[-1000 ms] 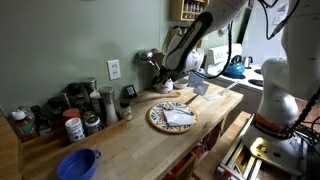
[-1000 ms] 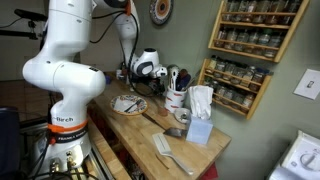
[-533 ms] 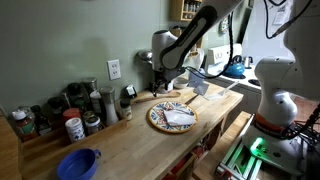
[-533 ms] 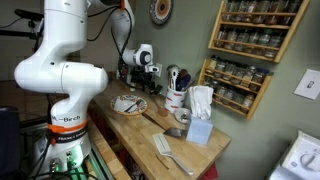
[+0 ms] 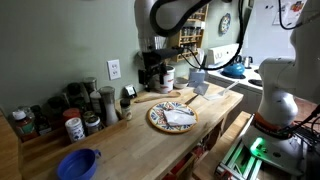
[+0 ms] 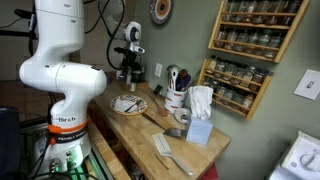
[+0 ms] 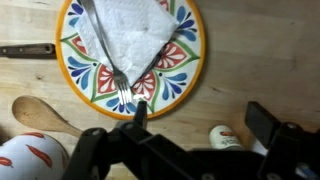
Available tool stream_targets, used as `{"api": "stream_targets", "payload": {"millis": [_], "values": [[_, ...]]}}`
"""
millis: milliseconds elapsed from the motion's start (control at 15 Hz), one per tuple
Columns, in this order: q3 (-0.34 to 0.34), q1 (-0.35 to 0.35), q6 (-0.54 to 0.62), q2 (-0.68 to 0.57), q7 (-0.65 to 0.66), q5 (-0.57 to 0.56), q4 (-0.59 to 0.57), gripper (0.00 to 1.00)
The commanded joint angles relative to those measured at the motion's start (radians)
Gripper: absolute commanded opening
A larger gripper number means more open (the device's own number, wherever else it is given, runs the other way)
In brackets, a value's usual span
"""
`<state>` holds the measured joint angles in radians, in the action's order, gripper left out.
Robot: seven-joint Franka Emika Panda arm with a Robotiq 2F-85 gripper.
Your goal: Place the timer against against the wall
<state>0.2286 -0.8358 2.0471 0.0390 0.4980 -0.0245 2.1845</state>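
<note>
The timer (image 5: 127, 95) is a small dark stub on the wooden counter, close to the wall (image 5: 60, 40) and under the white outlet (image 5: 114, 69). In the wrist view the timer (image 7: 222, 136) shows a pale face with red marking at the lower edge, near the right finger (image 7: 266, 126). My gripper (image 5: 152, 76) hangs from above, a little to the right of the timer and over the counter. It also shows in the other exterior view (image 6: 128, 70). In the wrist view the gripper (image 7: 203, 120) is open and holds nothing.
A patterned plate (image 5: 172, 117) with a napkin and fork lies in front of the gripper. Spice jars (image 5: 70, 110) crowd the wall to the left, with a blue bowl (image 5: 78, 163) near the front edge. A white crock with red peppers (image 7: 25, 160) and a wooden spoon (image 7: 40, 115) lie close by.
The arm has risen and swung along the counter, moving the gripper from beside the crock to near the timer. The jaws stayed open.
</note>
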Motion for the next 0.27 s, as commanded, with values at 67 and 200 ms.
{"api": "stream_targets", "payload": {"millis": [67,200], "values": [[-0.223,0.214,-0.032,0.023,-0.073,0.065,-0.021,1.0],[-0.244,0.239,-0.033,0.031,-0.097,0.077,-0.02,1.0]]}}
